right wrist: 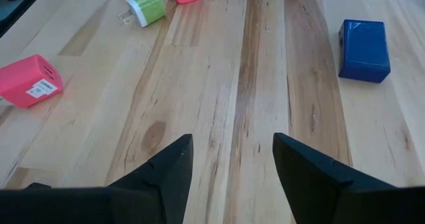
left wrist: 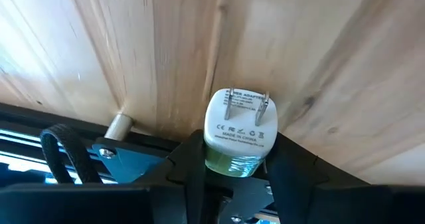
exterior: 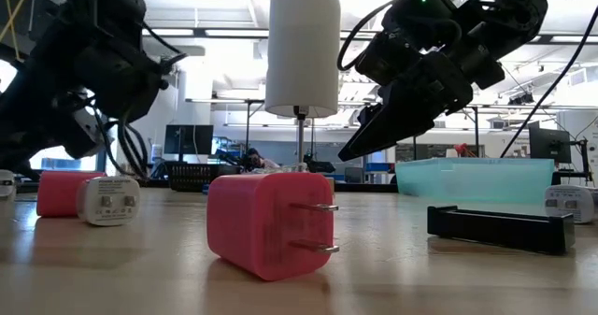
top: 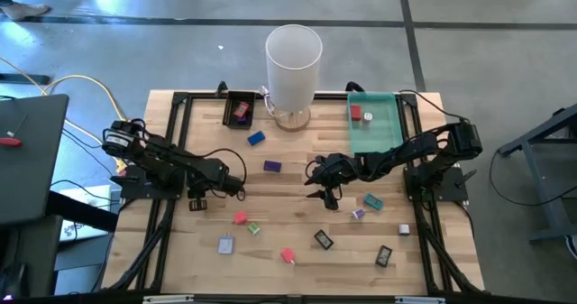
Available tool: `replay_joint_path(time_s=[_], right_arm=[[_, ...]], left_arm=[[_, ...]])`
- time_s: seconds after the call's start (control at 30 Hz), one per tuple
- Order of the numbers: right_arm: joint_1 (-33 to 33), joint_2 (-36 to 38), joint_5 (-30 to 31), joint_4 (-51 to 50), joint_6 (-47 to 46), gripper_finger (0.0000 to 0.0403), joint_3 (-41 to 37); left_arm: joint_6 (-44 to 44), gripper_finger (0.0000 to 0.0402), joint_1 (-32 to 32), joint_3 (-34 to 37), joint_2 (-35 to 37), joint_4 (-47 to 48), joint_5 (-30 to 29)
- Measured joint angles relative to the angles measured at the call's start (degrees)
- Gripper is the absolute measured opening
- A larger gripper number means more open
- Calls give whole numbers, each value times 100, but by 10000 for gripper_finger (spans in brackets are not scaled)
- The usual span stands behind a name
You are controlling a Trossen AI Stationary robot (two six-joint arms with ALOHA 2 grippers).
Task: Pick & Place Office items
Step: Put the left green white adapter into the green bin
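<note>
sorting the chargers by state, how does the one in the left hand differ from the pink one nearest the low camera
The green-bodied charger sits between the left hand's fingers; the pink charger lies free on the table. The green one has a white prong face, while the pink one is pink all over. Both are small two-prong wall adapters.

A grey concrete floor (top: pixel 505 51) surrounds the pale wooden surface (top: pixel 297 241). Beyond it, the low view shows an open workshop with bright ceiling strip lights (exterior: pixel 234 33), dark monitors (exterior: pixel 187 139) and desks.
</note>
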State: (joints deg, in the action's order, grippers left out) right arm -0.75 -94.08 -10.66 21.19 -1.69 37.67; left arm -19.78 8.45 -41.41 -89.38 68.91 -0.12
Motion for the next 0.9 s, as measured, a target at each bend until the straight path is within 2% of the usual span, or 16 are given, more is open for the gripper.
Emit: replay_joint_path(time_s=[0.33, 0.6, 0.77, 0.9], right_arm=[[0, 0, 0, 3, 0, 195, 0], [-2, 0, -25, 93, -3, 195, 0], [-100, 0, -211, 204, -19, 195, 0], [-176, 0, -196, 225, -13, 195, -2]], left_arm=[[-71, 119, 4, -723, 0, 6, -225], [84, 119, 4, -1718, 0, 10, -582], [136, 119, 36, -2101, 4, -862, -774], [317, 119, 101, -2126, 4, -1800, -774]])
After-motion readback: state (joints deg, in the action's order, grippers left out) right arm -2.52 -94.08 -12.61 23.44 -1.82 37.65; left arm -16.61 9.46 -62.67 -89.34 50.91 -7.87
